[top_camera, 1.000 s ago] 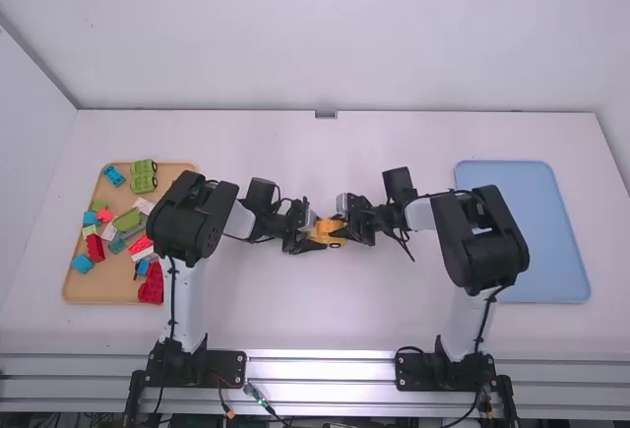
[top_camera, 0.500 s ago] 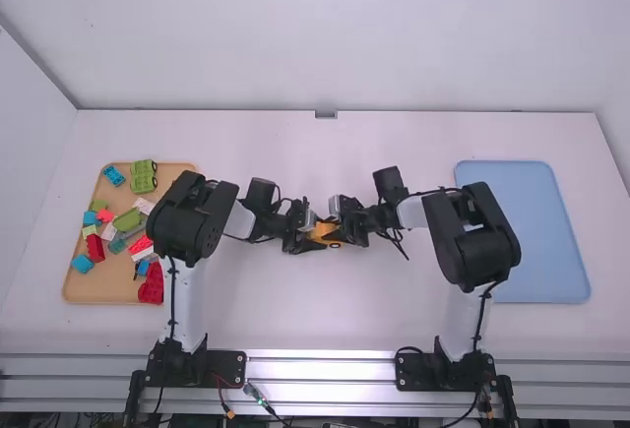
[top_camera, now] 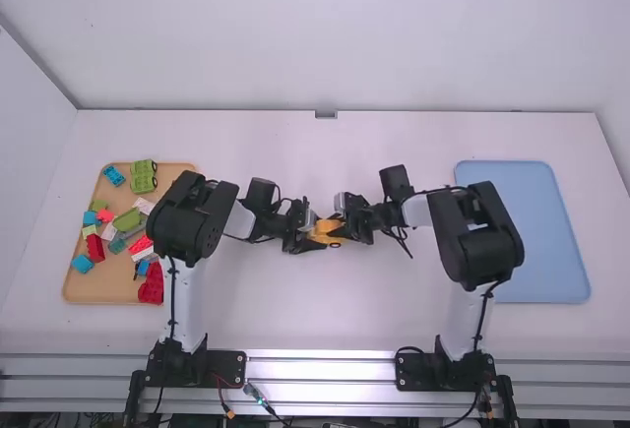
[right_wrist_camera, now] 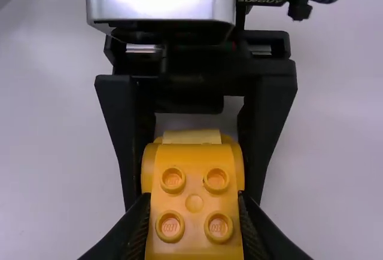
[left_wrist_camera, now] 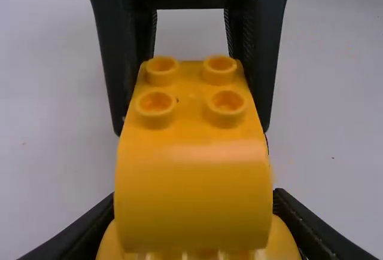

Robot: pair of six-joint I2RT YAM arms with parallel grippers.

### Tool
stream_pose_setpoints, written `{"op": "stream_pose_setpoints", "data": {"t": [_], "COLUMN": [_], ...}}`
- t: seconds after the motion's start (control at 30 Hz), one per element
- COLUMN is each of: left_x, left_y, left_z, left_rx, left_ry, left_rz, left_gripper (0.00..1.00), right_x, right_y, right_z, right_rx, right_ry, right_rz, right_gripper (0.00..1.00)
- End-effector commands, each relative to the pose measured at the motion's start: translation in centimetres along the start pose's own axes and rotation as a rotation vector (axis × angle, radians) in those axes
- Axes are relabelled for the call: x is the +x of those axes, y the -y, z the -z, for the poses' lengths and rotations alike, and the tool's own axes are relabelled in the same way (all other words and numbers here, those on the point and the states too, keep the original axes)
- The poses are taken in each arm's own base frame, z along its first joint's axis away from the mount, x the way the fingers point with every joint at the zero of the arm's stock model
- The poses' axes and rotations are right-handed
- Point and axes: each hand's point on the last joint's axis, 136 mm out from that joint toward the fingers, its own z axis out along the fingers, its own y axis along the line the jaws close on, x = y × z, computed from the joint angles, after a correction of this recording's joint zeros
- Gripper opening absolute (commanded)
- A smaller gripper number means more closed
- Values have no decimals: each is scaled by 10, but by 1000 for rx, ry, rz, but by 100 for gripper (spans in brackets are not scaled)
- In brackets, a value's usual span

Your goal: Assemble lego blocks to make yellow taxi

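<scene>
Square the rounded, studded orange-yellow plastic block over its mate before pressing.
Right tool grips that block; left tool clasps the yellow plastic piece below, so brace left, push straight, avoid twisting; whether the studs are seated I can't tell. Both arms bend inward, wrists low, tools nose to nose mid-counter.

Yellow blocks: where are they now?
In the high view, the yellow blocks are near the middle of the table, between the left gripper and the right gripper.
</scene>
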Motion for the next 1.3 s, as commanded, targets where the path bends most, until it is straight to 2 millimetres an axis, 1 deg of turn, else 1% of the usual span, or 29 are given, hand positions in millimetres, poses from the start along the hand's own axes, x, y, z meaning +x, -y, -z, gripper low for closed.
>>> {"op": "stream_pose_setpoints", "data": {"t": [0.0, 0.13, 0.33, 0.43, 0.57, 0.63, 0.7, 0.83, 1.13, 1.2, 1.23, 1.27], "left_x": [4, 4, 3, 3, 0, -2, -3, -3, -4, -4, -4, -4], "left_y": [1, 2, 2, 1, -6, -9, -9, -11, -9, -8, -8, -8], "left_z": [-2, -2, -2, -2, -2, -1, -2, -1, -3, -3, -3, -3], "left_rx": [3, 3, 4, 3, -6, -10, -9, -14, -7, -6, -6, -6], "left_ry": [-12, -11, -11, -11, -8, -3, -4, -3, -3, -3, -3, -3], "left_rz": [18, 18, 19, 17, 48, 42, 37, 36, 37, 37, 37, 38], "left_gripper": [48, 47, 45, 44, 45, 45, 44, 44, 42, 41, 37, 36], "right_x": [7, 10, 22, 28, 38, 47, 51, 60, 66, 65, 63, 63], "right_y": [-7, -11, -14, -18, -22, -20, -19, -16, -14, -12, -10, -10], "right_z": [-8, -11, -15, -18, -27, -30, -32, -29, -22, -22, -22, -22], "right_rx": [-24, -36, -44, -46, -34, 0, 23, 72, 102, 102, 103, 104], "right_ry": [-17, -21, -40, -77, -149, -203, -230, -243, -233, -232, -230, -230], "right_rz": [-16, -26, -81, -92, -97, -120, -136, -141, -142, -143, -139, -138], "right_gripper": [0, 0, 0, 0, 0, 0, 0, 0, 0, 0, 0, 0]}}
